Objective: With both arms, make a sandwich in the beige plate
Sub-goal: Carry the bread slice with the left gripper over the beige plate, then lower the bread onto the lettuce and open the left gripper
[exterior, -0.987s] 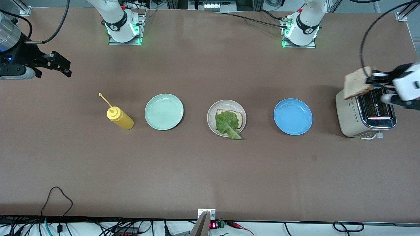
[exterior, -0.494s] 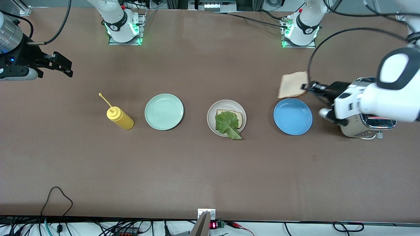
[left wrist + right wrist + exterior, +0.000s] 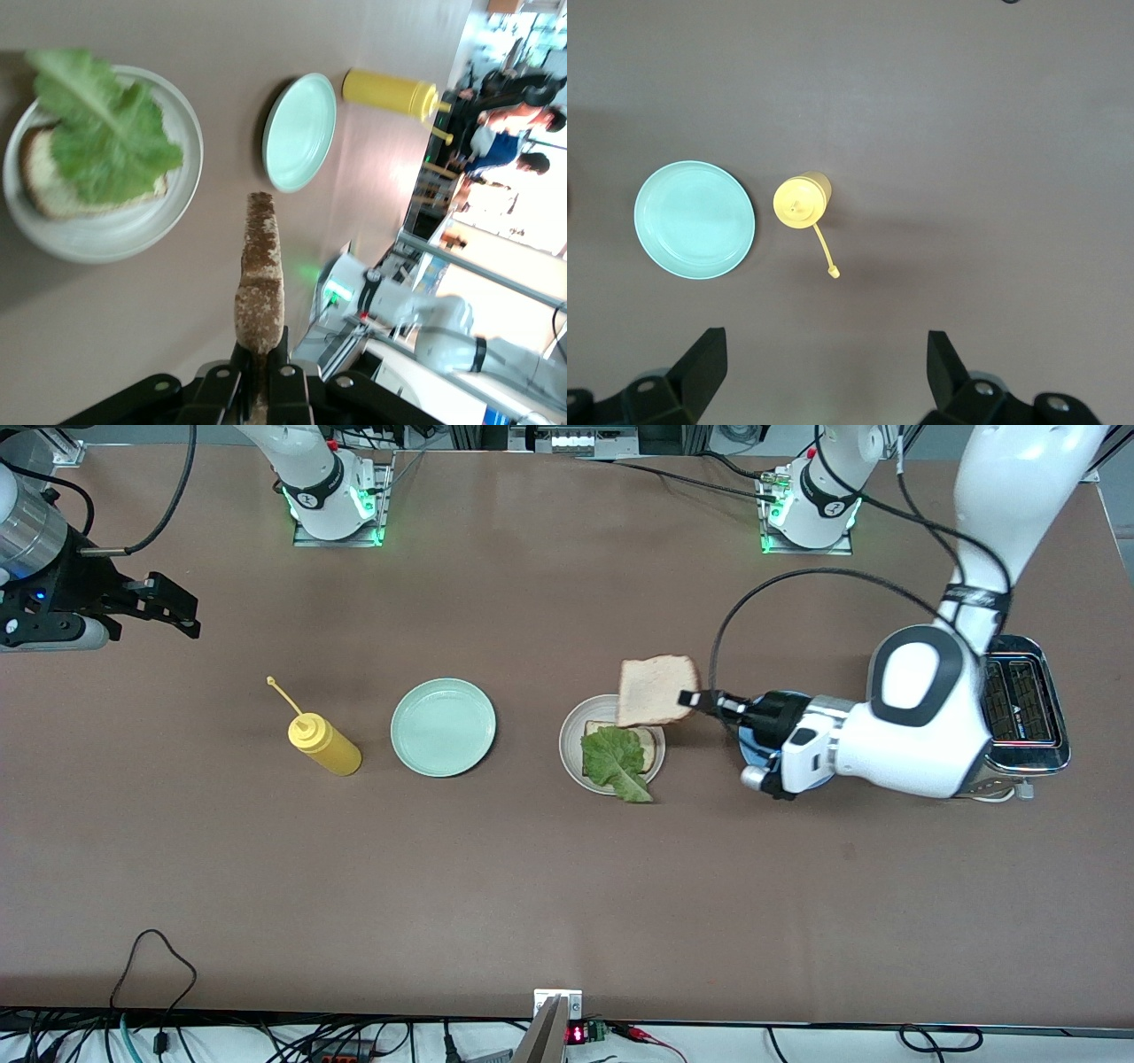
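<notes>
Take the beige plate (image 3: pixel 569 731) as your landmark; it sits mid-table (image 3: pixel 532 886), and you have broad bare tabletop between it and the table edge nearest the front camera.

The left arm (image 3: pixel 921 735) reaches in from its own end of the table and covers most of the blue plate (image 3: pixel 749 746), so you see only a sliver of blue. The toaster (image 3: pixel 1028 708) stands farther toward that end, partly hidden by the same arm.

The right arm (image 3: pixel 40 593) waits toward the opposite end of the table, cut off by the picture's edge. The right gripper (image 3: pixel 177 607) hangs over bare table with its fingers (image 3: pixel 700 363) spread wide and nothing between them.

The mint plate (image 3: pixel 443 727) lies beside the beige plate toward the right arm's end, with a clear gap between the two. The mustard bottle (image 3: pixel 321 744) stands past the mint plate, apart from it.

On the beige plate you have a bottom slice (image 3: pixel 651 748) with a lettuce leaf (image 3: pixel 613 760) on it; the leaf's tip hangs over the rim nearest the front camera.

The left gripper (image 3: pixel 695 701) is clenched on one edge of the top slice (image 3: pixel 657 689), which hangs over the farther rim of the beige plate. In the left wrist view you see this slice (image 3: pixel 259 274) edge-on, clear of the leaf (image 3: pixel 102 133).
</notes>
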